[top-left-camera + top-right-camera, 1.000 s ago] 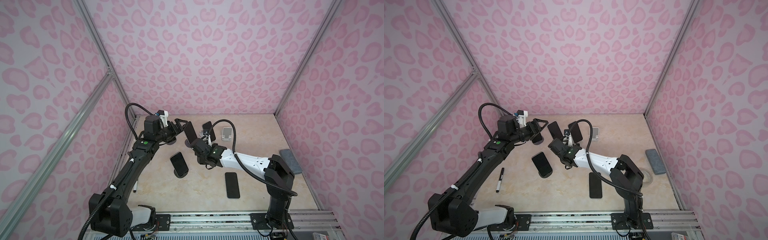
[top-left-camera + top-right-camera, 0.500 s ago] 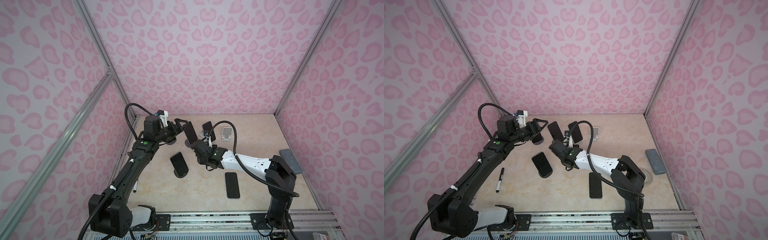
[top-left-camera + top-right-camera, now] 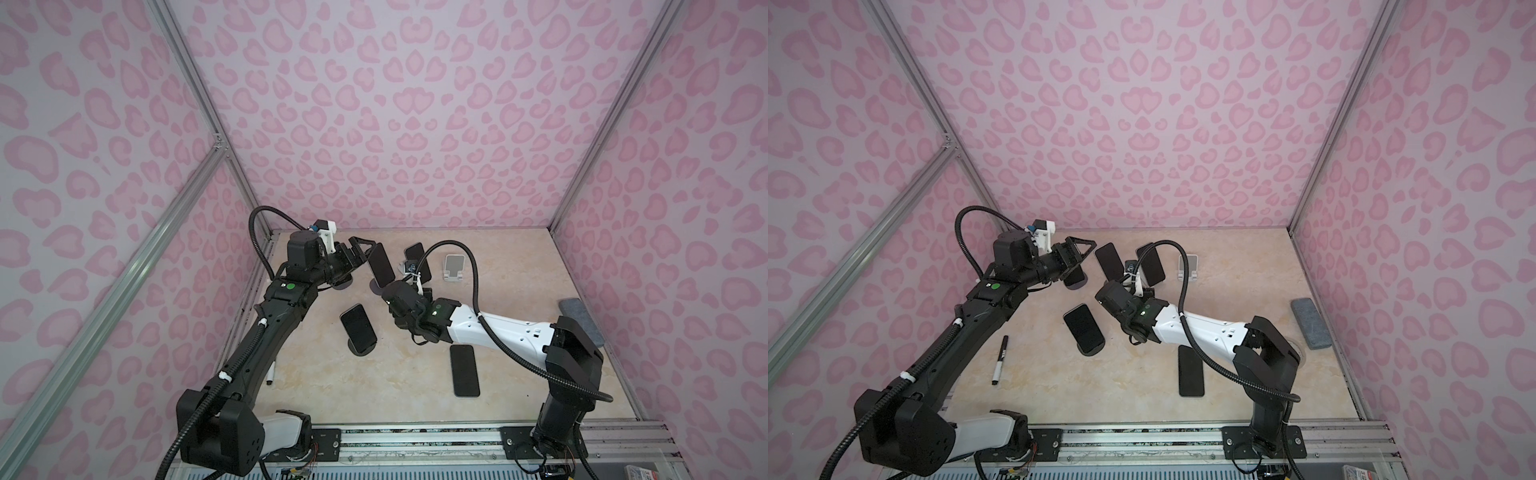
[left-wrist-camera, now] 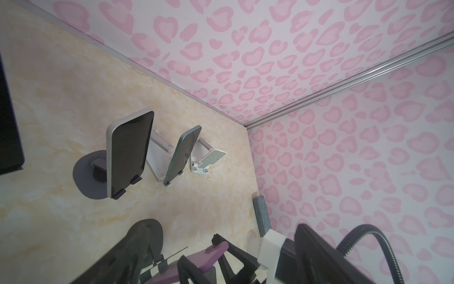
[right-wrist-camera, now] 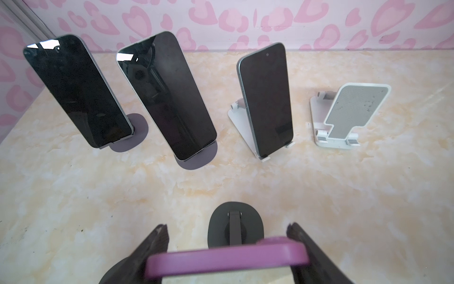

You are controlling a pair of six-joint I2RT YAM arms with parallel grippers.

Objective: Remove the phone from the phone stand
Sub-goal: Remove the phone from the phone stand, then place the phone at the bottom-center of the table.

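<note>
Fingers of your right hand (image 5: 227, 228) press both side edges of the purple-cased phone (image 5: 228, 263), which seems seated on the dark oval-based stand (image 5: 221, 221) directly below, long axis pointing up into the hand. Your left hand (image 3: 1086, 255), spread and empty, sits farther off.

The beige marbled tabletop (image 3: 519, 299) fills the lower middle of both top views. In the right wrist view, 4 stands sit in a row across the upper half: a far-left dark stand (image 5: 140, 132), a second dark stand (image 5: 200, 159), a white folding stand (image 5: 239, 123) and an empty white stand (image 5: 344, 115). A near dark stand (image 5: 235, 226) sits at lower centre. In a top view, a centre dark stand (image 3: 365, 348) has a flat black phone (image 3: 464, 370) to its right. A marker (image 3: 999, 360) lies at left, and a grey block (image 3: 579, 320) at the right edge.
</note>
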